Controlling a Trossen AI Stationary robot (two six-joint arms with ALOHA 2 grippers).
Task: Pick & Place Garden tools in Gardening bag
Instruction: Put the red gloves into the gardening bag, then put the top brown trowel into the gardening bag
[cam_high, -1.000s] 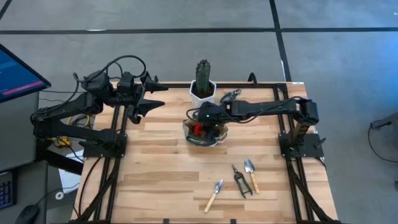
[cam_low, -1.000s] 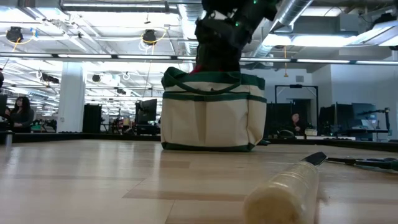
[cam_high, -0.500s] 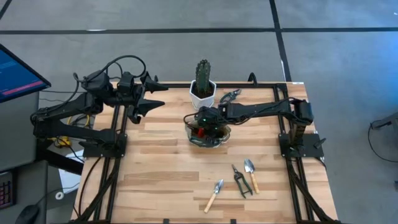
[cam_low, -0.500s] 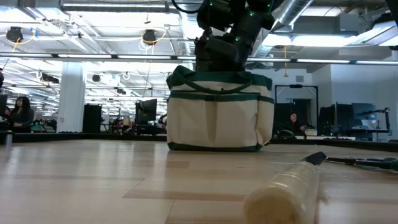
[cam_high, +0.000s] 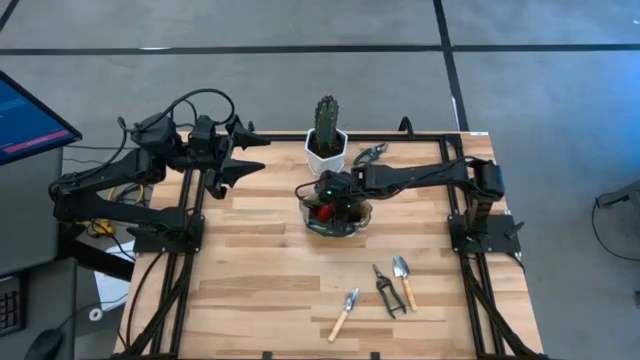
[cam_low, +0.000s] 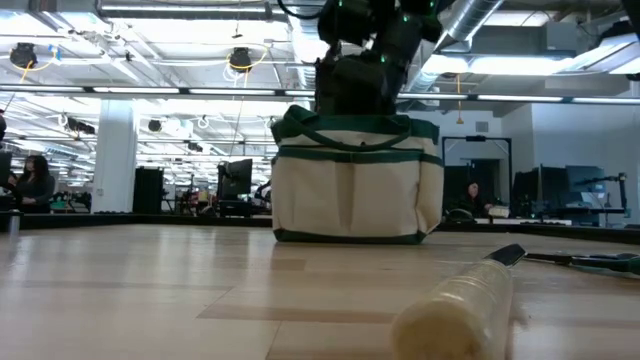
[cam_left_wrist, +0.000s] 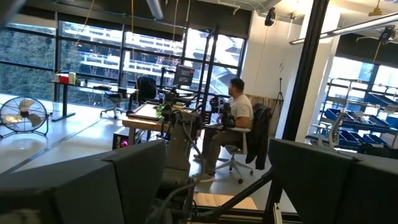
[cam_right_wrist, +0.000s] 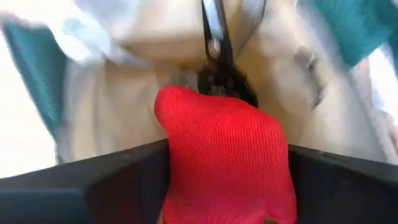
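Right gripper (cam_high: 330, 205): down over the mouth of the gardening bag (cam_high: 333, 212), arm stretched in from the worktop's right side. The wrist view looks straight into the bag, with a red knit piece (cam_right_wrist: 227, 155) filling the space between the two dark fingers (cam_right_wrist: 124, 186). Whether they clamp it or have let go, I cannot tell.

Left gripper (cam_high: 255, 155): parked off the worktop's far-left corner, fingers spread wide, nothing between them.

Gardening bag: cream with green trim, standing upright near the middle of the worktop (cam_high: 260, 260), just in front of the cactus. From the low view a handle sags down across the bag's front under the dark gripper body.

Inside the bag: dark shears (cam_right_wrist: 217, 37) lie deeper in, beyond the red piece.

Tools on the worktop: three lie near the front right, well apart from the bag: a wooden-handled tool (cam_high: 345, 312), dark pruning shears (cam_high: 386, 290) and a small trowel (cam_high: 403, 278). The shears and the trowel are just beside each other.

Another tool (cam_high: 370, 153): at the back edge, right of the cactus.

Cactus (cam_high: 326, 122): upright in its white pot (cam_high: 325, 155), behind the bag.
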